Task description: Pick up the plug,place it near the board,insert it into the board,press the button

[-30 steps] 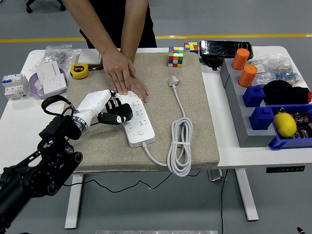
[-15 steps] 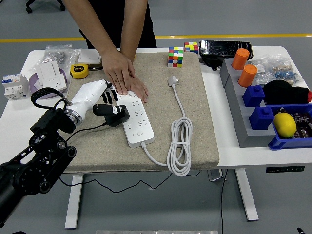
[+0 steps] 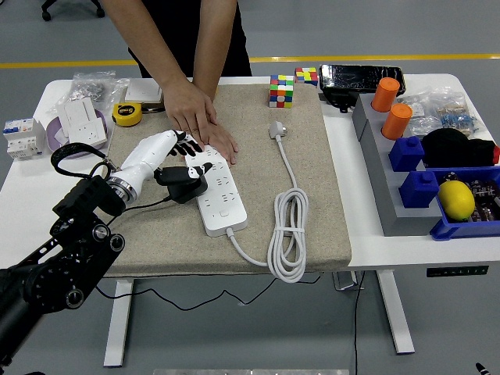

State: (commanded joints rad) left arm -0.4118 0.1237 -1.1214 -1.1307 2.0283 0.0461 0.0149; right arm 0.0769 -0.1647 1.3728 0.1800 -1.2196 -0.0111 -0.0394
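The white power board [image 3: 223, 199] lies on the beige mat [image 3: 312, 172], running from the person's hands toward the near edge. A black plug [image 3: 184, 182] rests on the mat against the board's left side, and its thin black cable trails left under my arm. My left hand [image 3: 178, 152], white with black fingers, hovers just above and left of the plug with its fingers spread, gripping nothing. A person's hands [image 3: 197, 121] press flat on the board's far end, close to my fingertips. My right arm is out of sight.
The board's own white cable [image 3: 287, 234] lies coiled on the mat to the right, ending in a white plug [image 3: 277, 129]. A Rubik's cube [image 3: 281, 91], a yellow tape measure [image 3: 127, 114] and sockets [image 3: 82, 125] stand at the back. Grey trays [image 3: 375, 156] with bins fill the right side.
One second ago my left hand held the black plug over the board's left edge. It set the plug down beside the board, drew back left, and now reaches forward again with spread fingers.
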